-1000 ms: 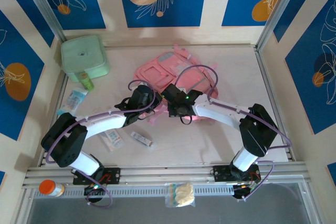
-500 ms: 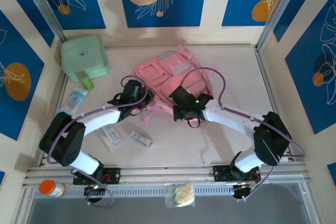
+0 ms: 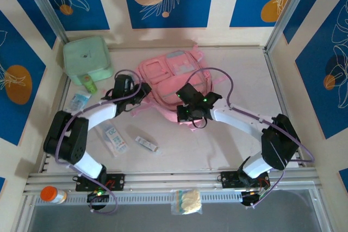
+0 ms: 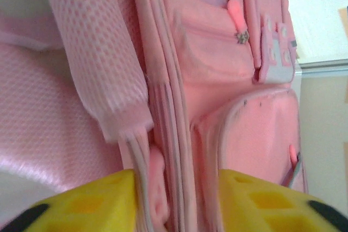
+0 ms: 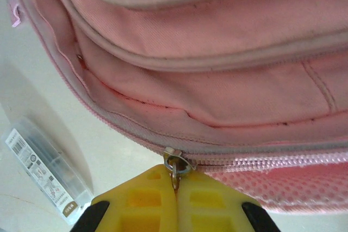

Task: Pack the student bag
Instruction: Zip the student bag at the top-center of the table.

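The student bag [image 3: 168,74] is a large pink backpack lying flat at the middle back of the table. My left gripper [image 3: 139,93] is at its left side. In the left wrist view its yellow fingers [image 4: 87,205] stand apart, with the bag's [image 4: 217,80] pink side seam and strap folds between them [image 4: 176,199]. My right gripper [image 3: 184,117] is at the bag's near edge. It is shut [image 5: 175,186] on the metal zipper pull [image 5: 175,162] of the bag's [image 5: 217,36] long zip.
A mint-green soft case [image 3: 87,61] stands at the back left, with a green tube [image 3: 89,84] and a packet [image 3: 79,101] in front of it. A flat pack [image 3: 114,137] and a small clear case [image 3: 145,143] lie near the front left; that clear case [image 5: 46,175] is close to my right gripper.
The left arm has swung left and back along the bag's side and its jaws have opened. The bag lies in about the same place. The right gripper has closed on the zipper pull.
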{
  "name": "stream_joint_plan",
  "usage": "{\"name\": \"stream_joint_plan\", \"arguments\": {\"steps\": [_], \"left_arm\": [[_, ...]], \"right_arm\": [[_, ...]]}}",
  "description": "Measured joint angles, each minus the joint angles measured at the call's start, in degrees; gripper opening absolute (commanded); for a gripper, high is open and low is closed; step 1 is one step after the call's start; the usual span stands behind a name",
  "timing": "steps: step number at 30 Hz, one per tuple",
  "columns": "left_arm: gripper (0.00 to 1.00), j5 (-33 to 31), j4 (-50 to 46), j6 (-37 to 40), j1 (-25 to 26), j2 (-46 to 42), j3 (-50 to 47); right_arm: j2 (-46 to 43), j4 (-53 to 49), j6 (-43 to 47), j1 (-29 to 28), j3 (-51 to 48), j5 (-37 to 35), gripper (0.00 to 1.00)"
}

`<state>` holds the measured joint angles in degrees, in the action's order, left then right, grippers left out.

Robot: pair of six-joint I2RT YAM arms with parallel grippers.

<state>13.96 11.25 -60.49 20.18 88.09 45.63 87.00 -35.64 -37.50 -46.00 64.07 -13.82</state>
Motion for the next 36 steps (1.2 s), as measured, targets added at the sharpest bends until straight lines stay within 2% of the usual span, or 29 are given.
{"name": "stream_joint_plan", "arguments": {"steps": [3,8,12,16,20,27,33,36], "left_arm": [[0.58,-0.81,0.24,-3.98,2.45,-6.43,-6.29],[0.62,-5.44,1.64,-12.46,13.16,-13.66,-10.54],[0.64,-9.79,3.48,-19.34,18.40,-13.70,-12.59],[0.63,-13.68,5.81,-24.94,22.05,-9.44,-12.63],[0.50,-15.54,8.57,-27.85,23.89,-2.80,-10.91],[0.00,-17.79,8.74,-27.76,24.55,2.03,-7.50],[0.00,-19.61,6.23,-23.45,24.20,-0.26,-7.50],[0.00,-18.53,3.08,-19.67,21.62,-3.52,-7.54]], "right_arm": [[1.66,0.57,-0.02,-0.57,0.07,0.83,0.00],[2.71,0.98,-0.44,-0.87,0.04,1.70,0.00],[2.71,1.70,-0.66,-0.94,-0.35,1.84,0.00],[2.71,1.81,-0.63,-1.33,-0.55,1.68,0.00],[2.71,1.81,-0.61,-1.79,-0.57,1.55,0.00],[2.71,1.29,-0.66,-2.05,-0.55,-0.63,0.00],[1.95,0.09,-0.66,-2.40,-0.79,-1.86,0.00],[-1.09,-0.02,-0.66,-1.95,-2.47,-2.03,0.00]]}}
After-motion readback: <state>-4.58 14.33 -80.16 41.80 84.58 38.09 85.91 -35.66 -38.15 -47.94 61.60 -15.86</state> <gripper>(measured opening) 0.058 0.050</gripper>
